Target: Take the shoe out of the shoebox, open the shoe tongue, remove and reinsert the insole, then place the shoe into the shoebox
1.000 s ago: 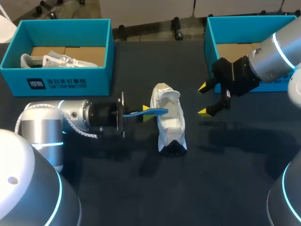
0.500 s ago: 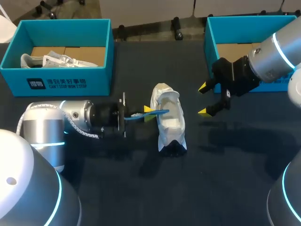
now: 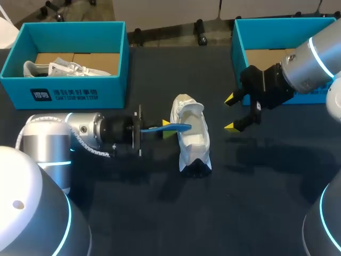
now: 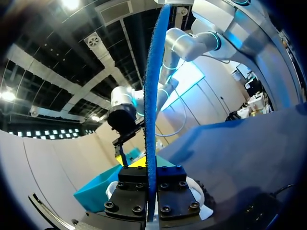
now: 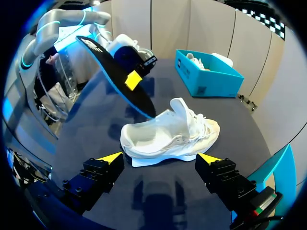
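Observation:
A white shoe (image 3: 192, 140) lies on the dark table (image 3: 256, 202) between my two arms, with its tongue lifted; the right wrist view shows the same shoe (image 5: 172, 136) upright on its sole. My left gripper (image 3: 166, 128) is shut on a blue insole (image 3: 178, 127) whose far end reaches the shoe's opening. In the left wrist view the insole (image 4: 151, 96) stands edge-on, clamped in that gripper (image 4: 151, 194). My right gripper (image 3: 230, 112) hangs open to the right of the shoe, apart from it. Seen from its wrist, the right gripper (image 5: 160, 160) is wide open with the shoe just ahead and the insole (image 5: 117, 76) beyond.
A teal shoebox (image 3: 69, 93) at the back left holds another white shoe (image 3: 37, 68) and crumpled paper. A second teal shoebox (image 3: 238, 50) stands at the back right, behind my right arm. In the right wrist view the left box (image 5: 211, 72) lies past the shoe.
My left gripper, with the insole, nudged slightly toward the shoe and back. The right arm and the shoe have stayed still.

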Available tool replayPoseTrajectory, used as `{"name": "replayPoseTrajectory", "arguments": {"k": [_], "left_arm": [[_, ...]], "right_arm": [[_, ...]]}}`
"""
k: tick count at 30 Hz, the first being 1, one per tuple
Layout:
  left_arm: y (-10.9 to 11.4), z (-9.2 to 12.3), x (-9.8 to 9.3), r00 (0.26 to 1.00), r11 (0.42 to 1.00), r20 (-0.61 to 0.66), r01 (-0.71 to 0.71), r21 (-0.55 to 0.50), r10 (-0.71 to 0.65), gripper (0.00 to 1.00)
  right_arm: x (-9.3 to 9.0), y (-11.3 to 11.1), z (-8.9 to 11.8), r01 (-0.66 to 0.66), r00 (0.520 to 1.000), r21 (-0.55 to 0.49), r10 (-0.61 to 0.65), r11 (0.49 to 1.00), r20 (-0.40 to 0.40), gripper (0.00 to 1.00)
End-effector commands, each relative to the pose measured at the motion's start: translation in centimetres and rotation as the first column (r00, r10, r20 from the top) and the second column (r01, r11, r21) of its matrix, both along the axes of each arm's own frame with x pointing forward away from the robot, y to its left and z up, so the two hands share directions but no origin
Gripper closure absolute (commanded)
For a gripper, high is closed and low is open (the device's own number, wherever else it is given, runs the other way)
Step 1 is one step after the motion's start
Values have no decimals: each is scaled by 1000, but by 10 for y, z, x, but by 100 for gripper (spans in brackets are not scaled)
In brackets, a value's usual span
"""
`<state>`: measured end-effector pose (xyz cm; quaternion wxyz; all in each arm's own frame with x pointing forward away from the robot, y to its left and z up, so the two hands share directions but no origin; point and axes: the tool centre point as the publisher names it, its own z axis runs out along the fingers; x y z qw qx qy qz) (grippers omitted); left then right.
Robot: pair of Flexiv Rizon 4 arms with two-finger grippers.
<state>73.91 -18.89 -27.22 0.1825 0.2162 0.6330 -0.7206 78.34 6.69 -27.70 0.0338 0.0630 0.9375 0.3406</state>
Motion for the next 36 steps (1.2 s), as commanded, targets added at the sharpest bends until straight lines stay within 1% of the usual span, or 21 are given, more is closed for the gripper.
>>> {"name": "replayPoseTrajectory", "arguments": {"k": [1,4,10,13,17,21,26,31,36], "left_arm": [[-3,-2,-1,1000,1000,-10,2,13,-1,100],[-3,-2,-4,1000,1000,-12,2,21,-2,100],[-5,7,-10,1000,1000,-10,1,21,-1,100],[-11,10,-10,1000,1000,-2,9,17,-9,100],[-22,10,-5,1000,1000,8,17,17,-17,100],[-34,6,2,1000,1000,12,13,13,-13,100],[-45,-1,3,1000,999,6,23,26,-23,100],[-48,-10,6,1000,999,4,27,44,-27,100],[-44,-19,11,1000,998,-9,21,54,-21,100]], "right_arm": [[0,1,-1,1,1000,-2,-1,1000,1,0],[0,1,-1,1,1000,-2,-1,1000,1,0],[0,1,-1,1,1000,-2,-1,1000,1,0],[0,1,-1,1,1000,-2,-1,1000,1,0],[0,1,-1,1,1000,-2,-1,1000,1,0],[0,1,-1,1,1000,-2,-1,1000,1,0],[0,1,-1,1,1000,-2,-1,1000,1,0],[0,1,-1,1,1000,-2,-1,1000,1,0],[0,1,-1,1,1000,-2,-1,1000,1,0]]}}
